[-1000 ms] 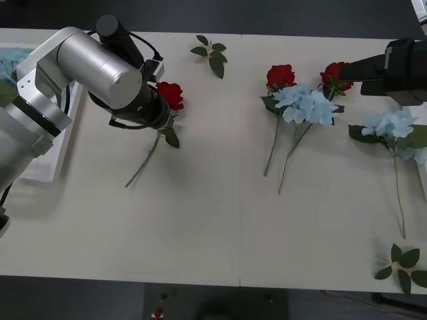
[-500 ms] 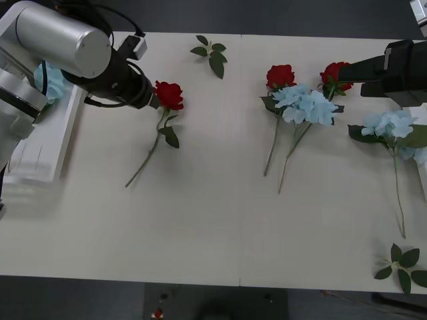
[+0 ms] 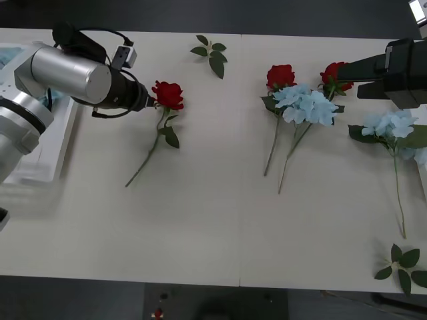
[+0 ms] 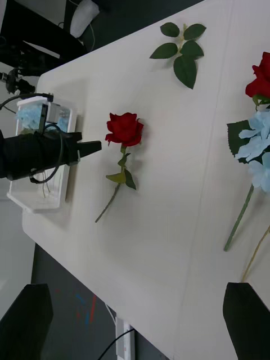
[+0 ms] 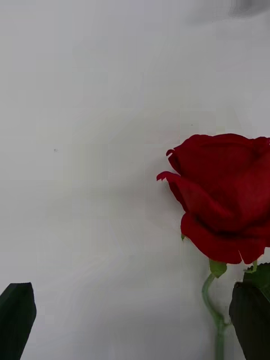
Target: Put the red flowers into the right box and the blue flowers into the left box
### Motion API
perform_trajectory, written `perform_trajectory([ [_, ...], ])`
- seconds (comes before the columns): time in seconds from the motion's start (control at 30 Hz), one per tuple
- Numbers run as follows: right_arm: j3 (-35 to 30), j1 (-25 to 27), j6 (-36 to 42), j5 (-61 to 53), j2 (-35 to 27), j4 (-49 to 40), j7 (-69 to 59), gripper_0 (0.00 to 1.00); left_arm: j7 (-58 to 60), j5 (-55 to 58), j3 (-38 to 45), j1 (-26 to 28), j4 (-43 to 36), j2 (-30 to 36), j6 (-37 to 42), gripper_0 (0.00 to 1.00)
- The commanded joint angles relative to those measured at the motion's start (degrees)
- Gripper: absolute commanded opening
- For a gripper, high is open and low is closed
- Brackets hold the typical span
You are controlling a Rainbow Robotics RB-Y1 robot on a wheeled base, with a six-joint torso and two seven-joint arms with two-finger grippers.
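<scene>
Front view, with the lone red rose (image 3: 168,95) as landmark: it lies flat on the pale tabletop (image 3: 200,220), stem trailing toward the robot, and the left gripper (image 3: 151,101) sits just beside its head on the side toward the left box (image 3: 50,157), whose white rim is partly hidden by the arm and cut off at the frame edge. A pale blue bloom (image 4: 31,115) lies inside that box. From the left wrist camera the two dark fingers (image 5: 16,320) stand apart at the corners, the rose head off to the right, untouched. Farther to the rose's right, two more red roses (image 3: 281,75) lie with a blue hydrangea cluster (image 3: 307,104) overlapping their stems; one rose head is partly covered by the right gripper (image 3: 363,70), whose black fingers (image 4: 244,320) also stand apart. Another blue hydrangea stem (image 3: 390,125) lies beyond, cut off by the frame. No legible writing can be made out anywhere.
</scene>
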Motion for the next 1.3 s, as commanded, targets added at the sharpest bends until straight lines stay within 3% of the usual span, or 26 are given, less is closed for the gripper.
perform_trajectory([
  [0.03, -0.5, 0.8, 0.0, -0.6, -2.1, -0.3, 1.7, 0.89, -0.3, -0.1, -1.9, -0.5, 1.5, -1.3, -5.6, 1.00],
  [0.77, -0.4, 2.0, 0.1, -0.7, -2.5, -0.5, 2.8, 0.89, 2.9, -7.6, -5.4, -0.6, 6.5, -6.9, -10.5, 1.00],
  [1.3, -0.4, 2.6, 0.2, -1.3, -2.7, -1.0, 3.3, 0.89, 3.9, -9.3, -8.0, -0.4, 7.4, -7.0, -12.1, 1.00],
])
